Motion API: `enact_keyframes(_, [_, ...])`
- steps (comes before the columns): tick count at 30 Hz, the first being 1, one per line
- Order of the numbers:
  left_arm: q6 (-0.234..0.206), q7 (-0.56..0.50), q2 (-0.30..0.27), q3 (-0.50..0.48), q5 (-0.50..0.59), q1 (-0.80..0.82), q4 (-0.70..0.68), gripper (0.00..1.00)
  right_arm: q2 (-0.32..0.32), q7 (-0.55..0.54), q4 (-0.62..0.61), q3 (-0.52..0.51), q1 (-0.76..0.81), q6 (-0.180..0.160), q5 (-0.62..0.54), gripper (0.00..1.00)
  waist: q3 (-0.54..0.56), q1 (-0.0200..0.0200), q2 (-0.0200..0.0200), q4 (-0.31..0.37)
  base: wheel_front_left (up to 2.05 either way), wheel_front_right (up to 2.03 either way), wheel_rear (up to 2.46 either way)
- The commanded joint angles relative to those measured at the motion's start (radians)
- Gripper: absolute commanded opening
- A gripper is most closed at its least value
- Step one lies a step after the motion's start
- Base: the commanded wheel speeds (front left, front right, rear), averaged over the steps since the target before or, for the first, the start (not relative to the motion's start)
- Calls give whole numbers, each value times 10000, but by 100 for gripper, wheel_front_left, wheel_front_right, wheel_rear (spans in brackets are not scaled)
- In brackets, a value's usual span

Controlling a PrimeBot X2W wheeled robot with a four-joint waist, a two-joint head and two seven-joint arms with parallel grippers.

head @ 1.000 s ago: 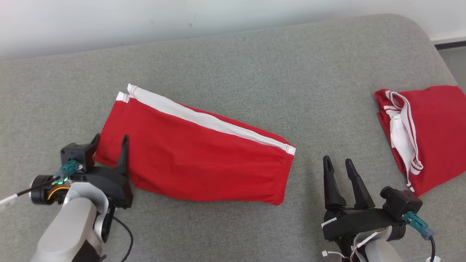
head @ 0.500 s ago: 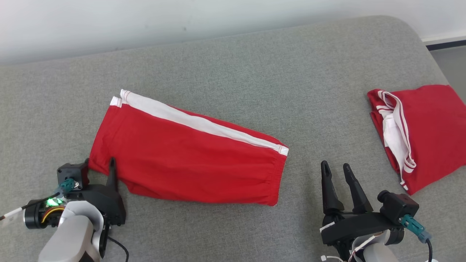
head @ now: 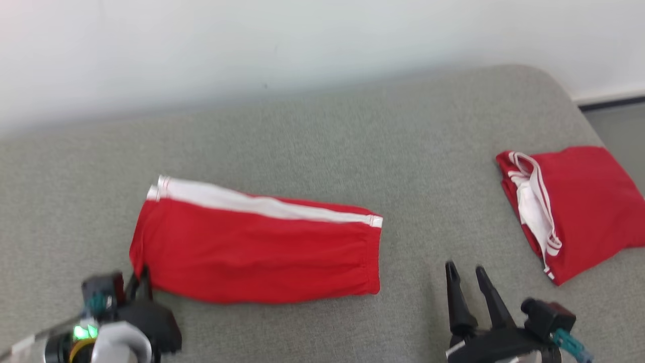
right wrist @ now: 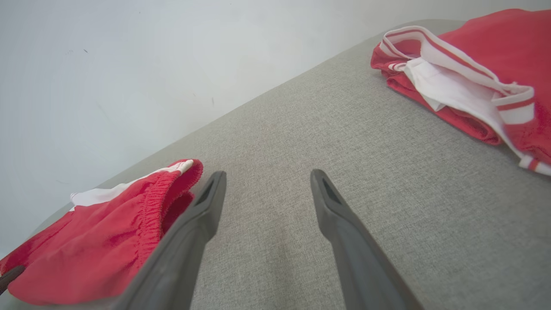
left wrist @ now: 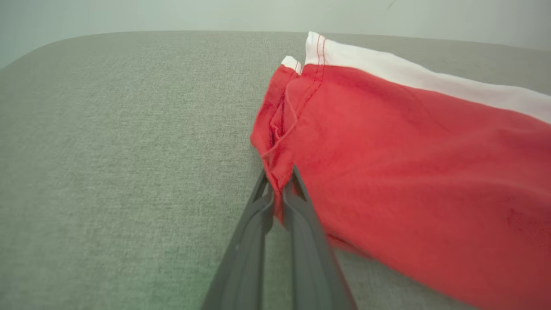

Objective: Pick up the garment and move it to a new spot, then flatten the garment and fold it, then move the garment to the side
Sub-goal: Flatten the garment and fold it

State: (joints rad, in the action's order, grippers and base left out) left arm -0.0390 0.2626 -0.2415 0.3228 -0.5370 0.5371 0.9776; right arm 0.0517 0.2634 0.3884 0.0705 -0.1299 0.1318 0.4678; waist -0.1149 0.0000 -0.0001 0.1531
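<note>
Grey pad: woven fabric top, matte. Its far edge runs along a plain white wall, and its far-right corner is rounded off. The middle of the pad between the two red items is bare, as is the whole far strip of the pad. There is also free pad on its left side, out to the curved left edge seen in the left wrist view. The garment lies left of the pad's centre, towards its near edge, long axis running roughly left-right across the pad. These are red shorts, mostly flat, in soft thin cloth with a few shallow creases. A white side stripe runs along their far long edge. The leg hems point to the pad's left side, and the gathered elastic waistband points to its centre. The left gripper sits at the pad's near-left and is pinched down on the near-left hem corner of the garment. Red cloth is visible between the two dark fingers, and the hem is bunched and slightly lifted there. The right gripper is over bare pad near its near edge, right of centre, fingers spread wide and holding nothing (just clear of the waistband end, no contact). A second red item, a folded pile with white lining and striped trim showing at its open side, sits on the pad's right side close to the right edge, well apart from the garment.
</note>
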Motion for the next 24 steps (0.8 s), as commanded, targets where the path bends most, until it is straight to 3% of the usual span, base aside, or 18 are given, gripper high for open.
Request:
enact_keyframes(1, [-165,24,93,-338,92,-760,-490,0,-21,8,77,-29,330,-28,74,100,764,0,1,-195,0,0,0])
enact_keyframes(15, [-546,27,829,-1743,1081,-3358,-2777,0,-23,8,173,-97,784,-28,38,100,1201,0,1,-524,0,0,0])
enact_keyframes(16, [-543,27,889,-1835,1194,-3462,-2878,12,-21,8,170,-96,788,-28,17,100,1198,0,1,-537,0,0,0])
enact_keyframes(17, [-553,27,929,-1919,1335,-3560,-3014,34,-20,8,163,-99,792,-28,-6,100,1196,0,1,-548,0,0,0])
enact_keyframes(19, [-518,27,1017,-2080,1648,-3778,-3293,41,-21,8,143,-91,784,-28,-72,100,1193,0,1,-557,0,0,0])
enact_keyframes(20, [-511,27,1037,-2157,1799,-3852,-3479,76,-21,8,131,-103,775,-28,-105,100,1193,0,1,-563,0,0,0])
enact_keyframes(21, [-509,27,1064,-2253,1949,-3978,-3627,100,-23,8,115,-115,769,-28,-127,100,1195,0,1,-568,0,0,0])
enact_keyframes(24, [-501,28,1169,-2501,2472,-4260,-4131,100,-21,8,71,-169,766,-28,-175,100,1206,0,1,-599,0,0,0])
